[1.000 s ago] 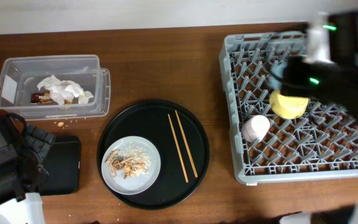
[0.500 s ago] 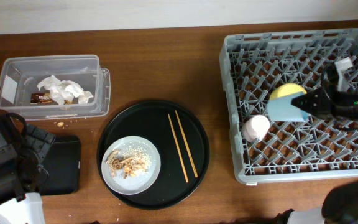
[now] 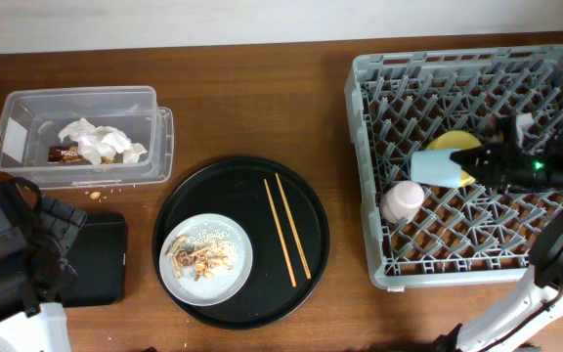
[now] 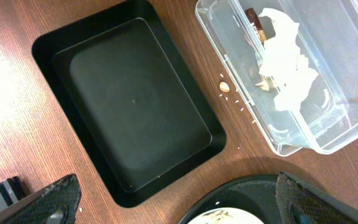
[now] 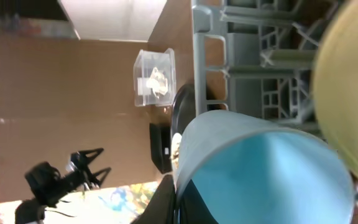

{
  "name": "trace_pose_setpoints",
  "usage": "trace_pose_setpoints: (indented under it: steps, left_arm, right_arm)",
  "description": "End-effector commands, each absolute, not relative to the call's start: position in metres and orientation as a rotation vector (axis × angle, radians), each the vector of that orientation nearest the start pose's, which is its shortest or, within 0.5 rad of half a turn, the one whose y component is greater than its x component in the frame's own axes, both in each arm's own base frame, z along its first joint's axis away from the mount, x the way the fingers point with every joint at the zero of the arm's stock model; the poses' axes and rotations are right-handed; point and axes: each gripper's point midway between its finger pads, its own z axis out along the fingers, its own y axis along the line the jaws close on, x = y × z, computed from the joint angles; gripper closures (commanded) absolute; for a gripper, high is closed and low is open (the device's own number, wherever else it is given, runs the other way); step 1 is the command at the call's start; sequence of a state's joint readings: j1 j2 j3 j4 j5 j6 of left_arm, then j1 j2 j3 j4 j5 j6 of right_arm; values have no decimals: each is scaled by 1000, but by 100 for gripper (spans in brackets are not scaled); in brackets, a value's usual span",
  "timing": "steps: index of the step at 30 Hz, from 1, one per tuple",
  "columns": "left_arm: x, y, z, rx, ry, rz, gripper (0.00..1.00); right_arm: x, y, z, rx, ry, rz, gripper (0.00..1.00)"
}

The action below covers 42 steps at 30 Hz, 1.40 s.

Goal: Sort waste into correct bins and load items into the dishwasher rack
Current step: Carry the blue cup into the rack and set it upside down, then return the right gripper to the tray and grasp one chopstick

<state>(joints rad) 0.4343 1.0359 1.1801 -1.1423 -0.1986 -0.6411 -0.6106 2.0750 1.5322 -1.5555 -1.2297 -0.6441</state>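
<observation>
**Overhead view.** The right end effector [image 3: 472, 168] is clamped on the small light-blue cup [image 3: 436, 168]. The cup lies on its side over the dishwasher rack [image 3: 362, 147] with its base pointing left. It is close against the yellow bowl [image 3: 454, 143] and just beside the small pink cup [image 3: 402, 201], which sits among the pegs. On the table [image 3: 262, 98], the round black tray [image 3: 252, 181] carries the wooden chopsticks [image 3: 286, 230] and the pale grey plate [image 3: 238, 240], which bears food scraps [image 3: 198, 259]. The clear plastic tub [image 3: 162, 147] holds crumpled tissue [image 3: 101, 142] and a snack wrapper [image 3: 64, 154]. The white label [image 3: 10, 142] on the tub shows no readable writing, and the wrapper print is too small to read.

**Left wrist view.** The left end effector [image 4: 179, 205] is spread wide and grasps nothing. Below it lies the shallow black tray [image 4: 129, 106], with nothing in it. A few crumbs [image 4: 224, 86] lie on the table between this tray and the tub.

**Right wrist view.** The cup fills the lower frame, gripped at its rim. The bowl is very close on the right.

**Procedure (judgement).** The step in hand appears to be seating the cup in the rack.
1. Shift the cup clear of the bowl, toward a free cell near the pink cup.
2. Rotate the wrist so the mouth faces down.
3. Lower the cup between the pegs until they support it.
4. Only then let go, and lift straight up so the cup does not tip.
</observation>
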Motion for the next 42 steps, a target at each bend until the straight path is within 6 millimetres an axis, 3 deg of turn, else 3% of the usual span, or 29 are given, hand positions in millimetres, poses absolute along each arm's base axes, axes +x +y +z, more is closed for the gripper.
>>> trace_pose_setpoints:
  steps: [1,4,6,10,15,19,23,25,29,32,36,39,42]
  left_arm:
    - [212,137,233,-1375,2139,176,1]
    - [212,137,233,-1375,2139,176,1]
    - [212,137,233,-1375,2139,176,1]
    - [212,137,233,-1375,2139,176,1]
    - [212,137,233,-1375,2139,176,1]
    - [212,137,233,-1375,2139,176,1]
    - [212,137,233,-1375,2139,176,1]
    - [212,137,233,-1375,2139,176,1]
    - [212,137,233,-1375,2139,176,1]
    - [212,137,233,-1375,2139,176,1]
    - [212,137,233,-1375,2139,176,1]
    - [212,137,233,-1375,2139,176,1]
    - [212,137,233,-1375,2139,176,1]
  right_arm:
    - [348,-62,146,471,2314,1649,95]
    - [344,-60,144,485,2331,1664,91]
    - [343,-57,145,513,2313,1695,96]
    - [345,-50,162,612,2178,1821,96]
    - [349,-50,166,578,2130,1818,96]
    - [346,-41,153,513,2180,1796,96]
    - [334,-37,132,574,2154,1823,96]
    - [331,-47,130,607,2152,1806,94]
    - [319,-71,129,681,2173,1757,80]
    - [309,-80,131,739,2228,1717,79]
    - [298,-96,152,787,2231,1611,77]
    - [280,-115,167,886,2297,1448,71]
    - [264,-121,192,894,2315,1280,67]
